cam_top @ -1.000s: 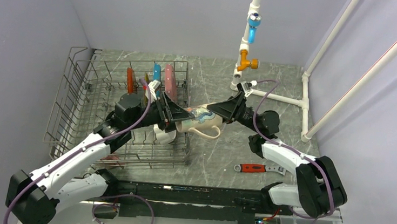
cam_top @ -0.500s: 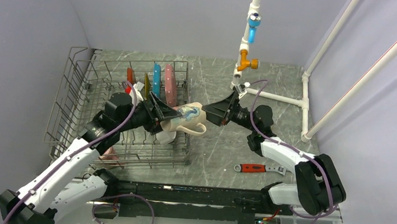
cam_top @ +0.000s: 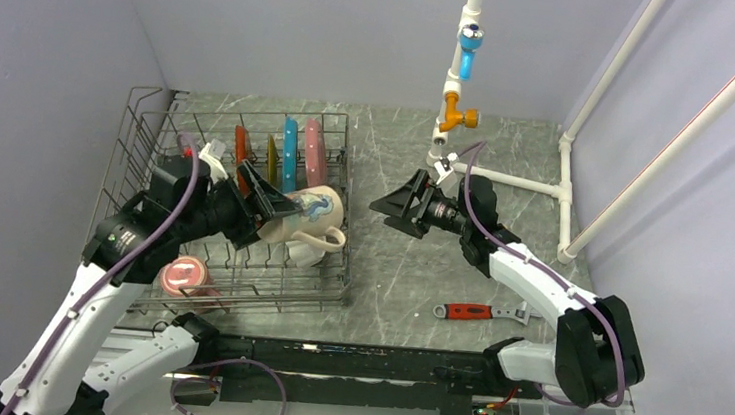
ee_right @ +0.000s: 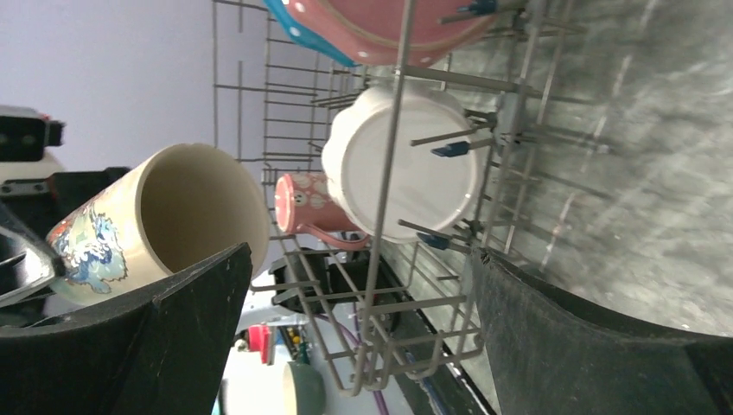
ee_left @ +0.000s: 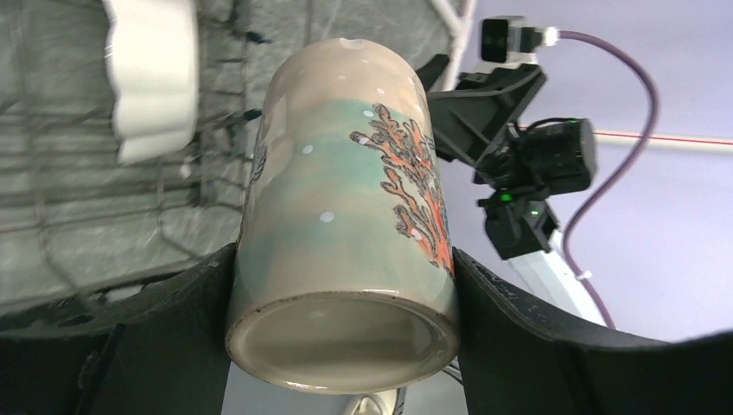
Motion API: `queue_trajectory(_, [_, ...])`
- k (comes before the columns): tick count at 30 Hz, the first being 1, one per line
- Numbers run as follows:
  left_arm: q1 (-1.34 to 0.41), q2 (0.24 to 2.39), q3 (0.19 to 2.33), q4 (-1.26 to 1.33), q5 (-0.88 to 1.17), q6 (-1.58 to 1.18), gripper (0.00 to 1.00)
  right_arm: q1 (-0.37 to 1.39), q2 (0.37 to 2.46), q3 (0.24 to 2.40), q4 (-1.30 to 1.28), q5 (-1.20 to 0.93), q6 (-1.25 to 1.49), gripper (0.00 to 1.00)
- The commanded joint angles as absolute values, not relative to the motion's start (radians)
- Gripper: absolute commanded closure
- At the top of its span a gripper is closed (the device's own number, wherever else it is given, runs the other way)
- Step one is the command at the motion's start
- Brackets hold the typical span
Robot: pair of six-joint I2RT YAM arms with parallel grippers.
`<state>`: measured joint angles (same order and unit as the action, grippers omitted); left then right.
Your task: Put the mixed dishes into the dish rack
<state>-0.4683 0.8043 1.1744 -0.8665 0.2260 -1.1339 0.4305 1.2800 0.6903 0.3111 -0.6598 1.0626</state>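
Overhead, left gripper (cam_top: pixel 271 207) clamped on tall cream ceramic cup (cam_top: pixel 308 212) with coral and wave print, held sideways above large grey wire dish rack (cam_top: pixel 138 147), right gripper (cam_top: pixel 394 208) spread wide and empty over marbled table (cam_top: pixel 407 281) beside rack.

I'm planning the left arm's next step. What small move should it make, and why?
Probably lower the cup into the rack below it: the left gripper holds it aloft, and the right gripper stands open, apart.
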Motion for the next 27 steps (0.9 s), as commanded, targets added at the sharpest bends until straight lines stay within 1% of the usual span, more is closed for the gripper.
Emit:
queue_trajectory(1, [-0.458,0.829,1.347,-1.066,0.184,-1.12,1.0,0.425,1.224,0.736,0.193,-0.586,0.957,0.01])
queue_trajectory(5, [-0.457,0.851,1.437,-1.221,0.117,-1.114,1.0,0.425,1.226,0.724,0.196,-0.579,0.959,0.01])
queue_trajectory(13, [-0.457,0.882,1.53,-1.435,0.003,-1.095,1.0,0.425,1.255,0.721,0.209,-0.592,0.972,0.02])
queue_trajectory(16, [-0.456,0.889,1.534,-1.479,0.003,-1.107,1.0,0.425,1.258,0.719,0.204,-0.588,0.97,0.02])
queue_trajectory(21, [-0.456,0.917,1.567,-1.566,-0.06,-1.135,1.0,0.425,1.259,0.699,0.224,-0.587,0.978,0.02])
queue_trajectory(27, [-0.457,0.931,1.505,-1.569,-0.08,-1.192,1.0,0.424,1.28,0.684,0.254,-0.601,0.996,0.02])
